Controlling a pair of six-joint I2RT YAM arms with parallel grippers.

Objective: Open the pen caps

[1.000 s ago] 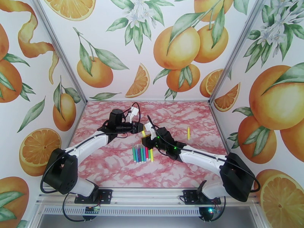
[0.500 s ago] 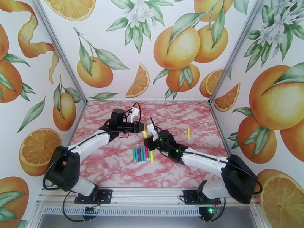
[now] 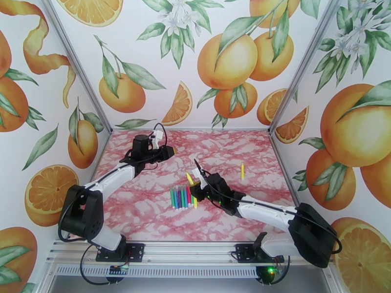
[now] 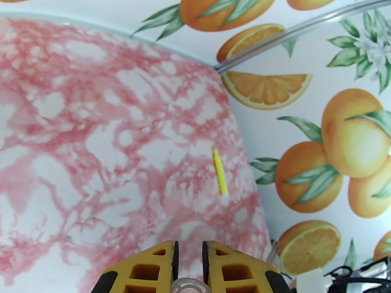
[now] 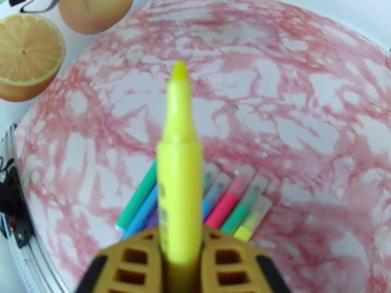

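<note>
**Top external view.** Hazard: the right gripper (image 3: pixel 195 184) carries a slim yellow plastic marker (image 3: pixel 189 177) just above the far end of the row of thin coloured plastic markers (image 3: pixel 183 198). These lie side by side on the pink marbled table (image 3: pixel 146 211). A low descent could scatter the row, and the bare tip could ink the surface. The left gripper (image 3: pixel 168 152) is well apart, toward the far left. A second yellow marker (image 3: pixel 242 170) lies alone to the right.

**Left wrist view.** The left gripper's fingers are clenched almost together. A small pale round shape sits at their base, and whether anything is pinched there cannot be determined. Hazard: a small part released at height may roll out of reach.

**Right wrist view.** The right gripper is clenched on the yellow marker's barrel, with the felt tip exposed and uncapped. Hazard: the grip sits low, so the long free end may pivot on contact. The pen caps (image 5: pixel 243 175) are short, pale, translucent cylinders. They are seated on the far ends of the row markers below and appear blurred.
</note>
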